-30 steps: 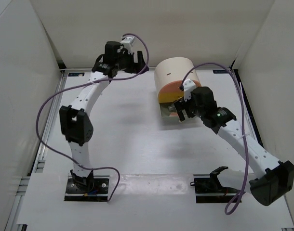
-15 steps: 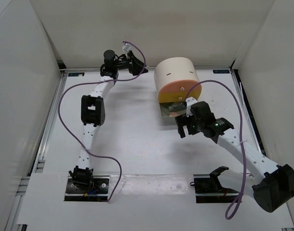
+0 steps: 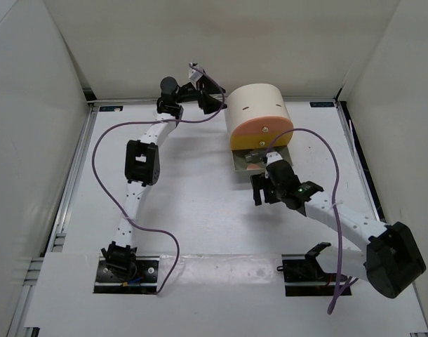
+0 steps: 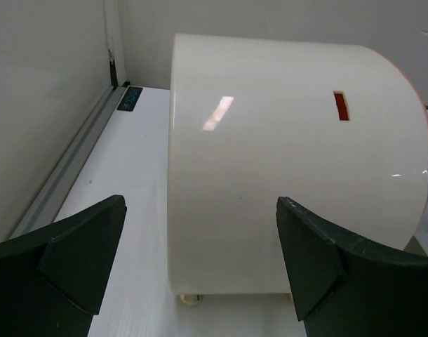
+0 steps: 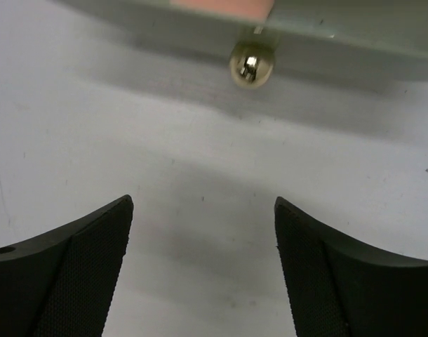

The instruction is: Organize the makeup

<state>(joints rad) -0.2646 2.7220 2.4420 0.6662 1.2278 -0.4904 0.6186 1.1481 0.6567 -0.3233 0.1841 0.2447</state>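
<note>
The cream cylinder box (image 3: 255, 107) with an orange front (image 3: 262, 132) lies at the back centre. Its bottom drawer (image 3: 239, 164) is pulled out; small makeup items (image 3: 253, 159) lie in it, too small to name. The other makeup is out of view. My left gripper (image 3: 215, 100) is open and empty at the box's back left; the left wrist view has the box wall (image 4: 284, 154) between its fingers (image 4: 88, 246). My right gripper (image 3: 262, 193) is open and empty, low over the table just before the drawer. The right wrist view shows the drawer's gold knob (image 5: 251, 64) ahead of that gripper (image 5: 203, 207).
White walls enclose the table on the left, back and right. A metal rail (image 3: 74, 175) runs along the left edge. The box stands on small feet (image 4: 189, 299). Purple cables loop from both arms.
My left gripper has swung right, up to the box's back left side. My right gripper has drawn back from the open drawer toward the near side and dropped lower; the drawer stays out.
</note>
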